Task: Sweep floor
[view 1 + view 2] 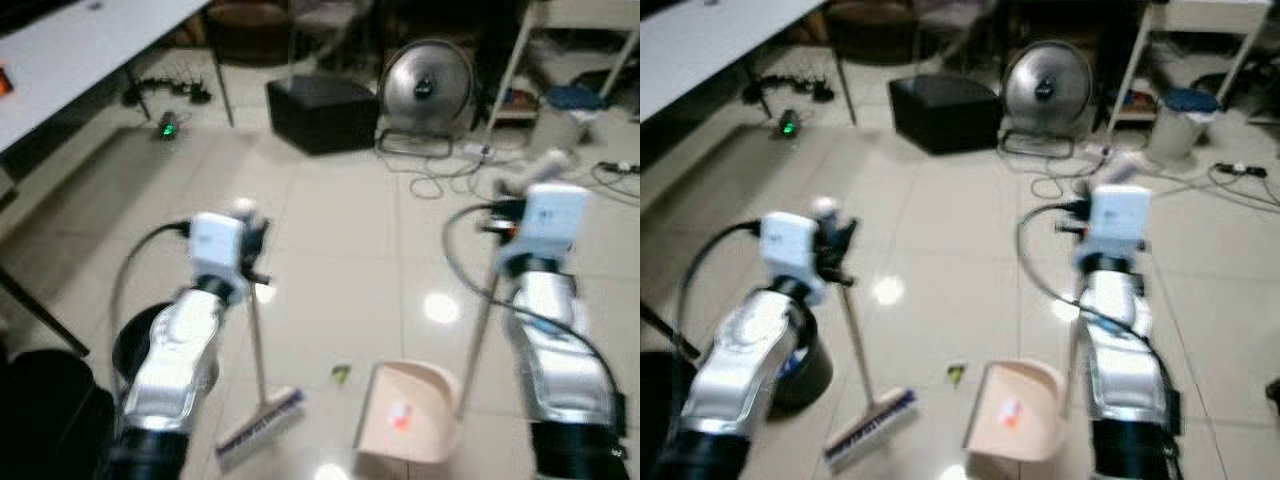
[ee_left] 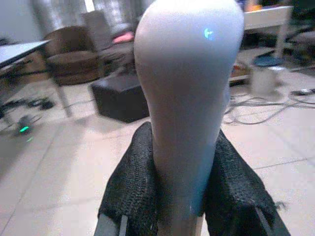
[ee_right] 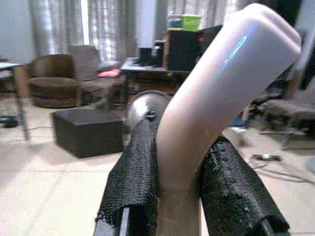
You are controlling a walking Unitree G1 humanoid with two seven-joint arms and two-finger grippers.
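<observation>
The left gripper (image 2: 179, 196) is clamping the long-handled broom (image 1: 258, 420); the right gripper (image 3: 182, 196) is gripping the pink plastic dustpan (image 1: 408, 412). A small green scrap (image 1: 341, 374) is lying between them, so sweeping looks unfinished.

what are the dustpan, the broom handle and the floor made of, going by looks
Dustpan: probably plastic, pale pink, smooth, evenly coloured moulded scoop. Broom handle: its shaft looks like light wood or tan plastic; blur leaves that open. The grip top is glossy, likely plastic, with a sharp light reflection. Floor: glazed ceramic tile, with grout lines and bright lamp glare.
</observation>
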